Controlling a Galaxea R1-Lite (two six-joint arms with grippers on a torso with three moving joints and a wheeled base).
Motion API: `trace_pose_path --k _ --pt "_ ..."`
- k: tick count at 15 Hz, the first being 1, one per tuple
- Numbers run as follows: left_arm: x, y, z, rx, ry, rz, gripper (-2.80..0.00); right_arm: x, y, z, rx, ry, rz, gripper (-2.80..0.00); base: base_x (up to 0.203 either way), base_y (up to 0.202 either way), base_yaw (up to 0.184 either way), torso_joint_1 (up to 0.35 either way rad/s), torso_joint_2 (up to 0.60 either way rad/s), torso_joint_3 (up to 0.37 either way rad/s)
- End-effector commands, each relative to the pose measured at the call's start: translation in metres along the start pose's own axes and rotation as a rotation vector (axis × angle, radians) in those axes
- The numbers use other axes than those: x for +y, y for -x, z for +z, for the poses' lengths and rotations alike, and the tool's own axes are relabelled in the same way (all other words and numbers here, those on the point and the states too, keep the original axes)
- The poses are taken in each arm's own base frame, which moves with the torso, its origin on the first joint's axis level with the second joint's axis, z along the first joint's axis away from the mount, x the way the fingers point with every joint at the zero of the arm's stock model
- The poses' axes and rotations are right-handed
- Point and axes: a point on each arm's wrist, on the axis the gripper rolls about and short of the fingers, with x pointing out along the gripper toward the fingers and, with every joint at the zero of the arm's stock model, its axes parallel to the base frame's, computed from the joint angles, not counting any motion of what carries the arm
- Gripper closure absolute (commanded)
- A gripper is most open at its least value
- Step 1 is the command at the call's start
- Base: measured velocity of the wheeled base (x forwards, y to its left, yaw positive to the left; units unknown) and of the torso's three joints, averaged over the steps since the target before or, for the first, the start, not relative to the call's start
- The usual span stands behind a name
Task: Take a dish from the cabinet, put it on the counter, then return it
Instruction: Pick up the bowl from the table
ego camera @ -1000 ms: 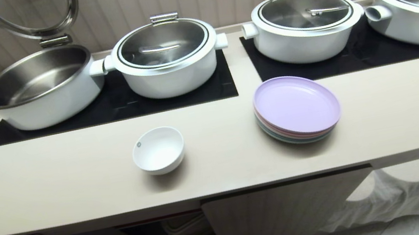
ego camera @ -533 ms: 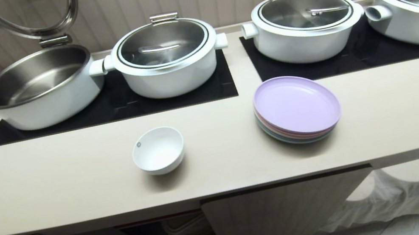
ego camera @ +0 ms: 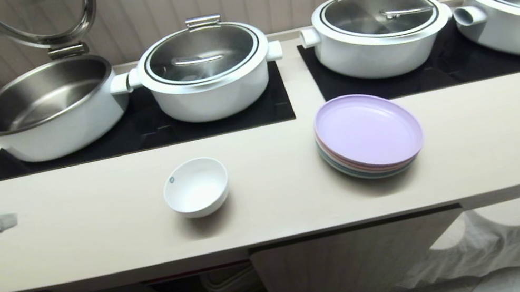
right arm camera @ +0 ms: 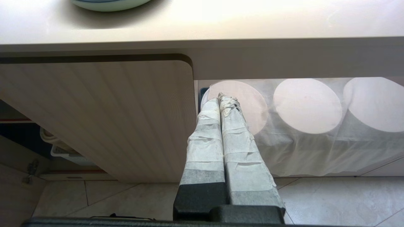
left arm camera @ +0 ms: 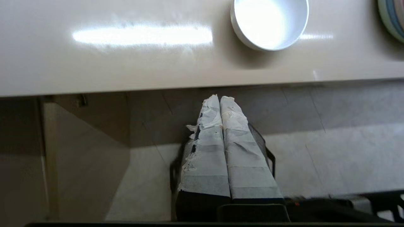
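Dish [ego camera: 196, 186] sits upright on counter [ego camera: 93, 234], near its front edge.

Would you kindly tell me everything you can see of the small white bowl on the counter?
The small white bowl is round, deep-sided, plain and glossy, like ceramic or melamine, with a small grey round mark inside near its rim. It stands upright and empty on the cream counter, near the front edge, in front of the black hob panel and left of the pastel plate stack, apart from it. Nothing touches it but the counter. Its foot is hidden.
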Motion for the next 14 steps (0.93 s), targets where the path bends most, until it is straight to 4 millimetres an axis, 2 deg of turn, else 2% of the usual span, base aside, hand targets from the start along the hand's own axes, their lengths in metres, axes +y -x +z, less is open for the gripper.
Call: trace_pose_path --k 1,5,7,11,14 --pt "-0.005 -0.041 0.018 0.229 0.032 -0.005 0.00 0.000 0.000 0.000 0.000 0.000 0.001 0.00 0.000 0.000 0.000 0.000 0.00 0.000" --pt "-0.036 -0.086 0.040 0.374 0.108 -0.048 0.00 0.000 0.000 0.000 0.000 0.000 0.001 0.00 0.000 0.000 0.000 0.000 0.00 0.000" --pt "-0.049 -0.107 0.044 0.413 0.098 -0.060 0.00 0.000 0.000 0.000 0.000 0.000 0.001 0.00 0.000 0.000 0.000 0.000 0.00 0.000" --pt "-0.048 -0.151 0.049 0.469 0.093 0.031 0.00 0.000 0.000 0.000 0.000 0.000 0.000 0.00 0.000 0.000 0.000 0.000 0.00 0.000" --pt "-0.047 -0.170 0.062 0.439 0.099 0.056 0.00 0.000 0.000 0.000 0.000 0.000 0.000 0.00 0.000 0.000 0.000 0.000 0.00 0.000"
